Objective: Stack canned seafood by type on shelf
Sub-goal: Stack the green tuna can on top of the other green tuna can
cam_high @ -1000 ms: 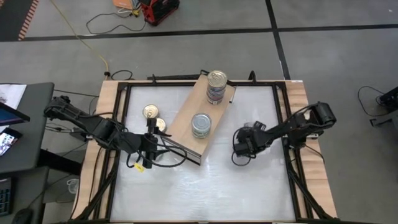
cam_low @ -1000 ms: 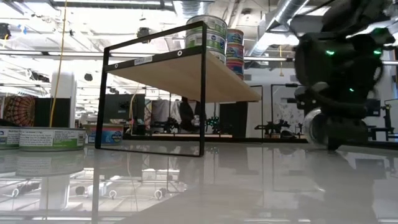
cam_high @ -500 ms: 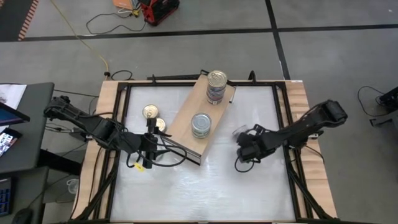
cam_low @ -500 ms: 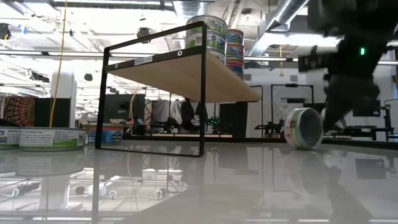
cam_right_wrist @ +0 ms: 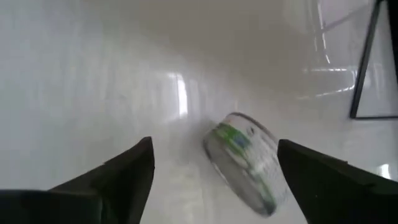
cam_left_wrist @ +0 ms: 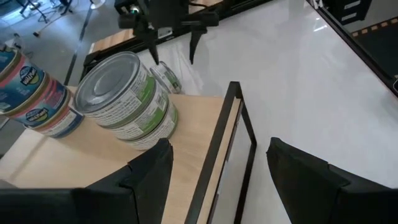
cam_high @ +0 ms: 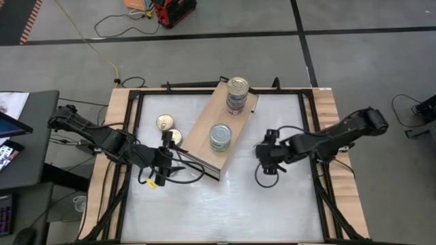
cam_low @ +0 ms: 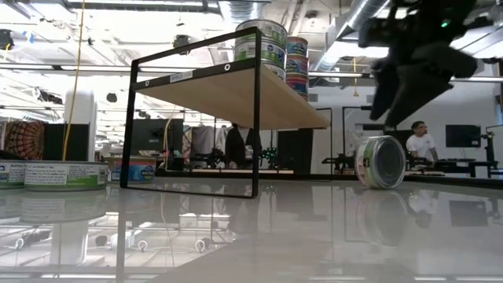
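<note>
Reaching in from the table's right edge, the right arm is stretching low across the white table [cam_high: 225, 211], its right gripper [cam_high: 264, 154] hovering just right of the shelf [cam_high: 204, 133] with fingers spread wide and holding nothing. Just below and ahead of it, a green-labelled tin [cam_right_wrist: 245, 160] is standing tilted on its edge on the tabletop, apart from both fingers; the low view is showing this tin [cam_low: 380, 161] under the raised gripper [cam_low: 402, 86].

The left arm is lying along the table's left side, its left gripper [cam_high: 168, 165] waiting open and empty at the shelf's near-left corner.

Two stacks are sitting on the shelf top: a green-labelled stack [cam_high: 220, 137] of what is looking like three tins near the middle, and a blue-and-pink stack [cam_high: 237, 94] at the far end, count unclear. Two gold-lidded tins [cam_high: 165, 122] are resting on the table left of the shelf, touching each other
</note>
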